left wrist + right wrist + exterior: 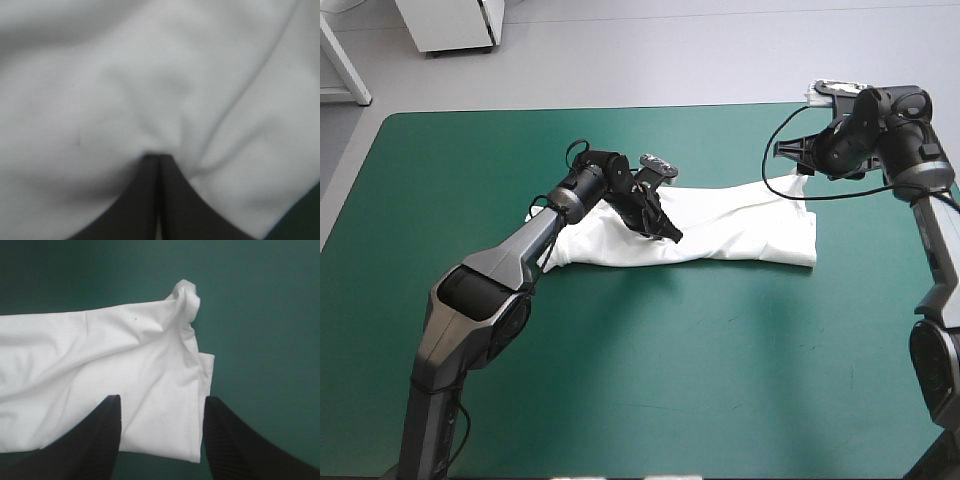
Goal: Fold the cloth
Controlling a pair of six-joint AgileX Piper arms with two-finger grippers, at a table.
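While the one T-shirt (740, 232) lies as a long folded band across the teal-green table (620, 380), left gripper (159, 156) is shut at its left half, right gripper (162, 401) hangs spread over its right end.

T-shirt (740, 230): white, short-sleeved, folded to a long wrinkled band. Lies flat on counter (620, 380), running from centre toward 3 o'clock. Far corner at that end bunched up.
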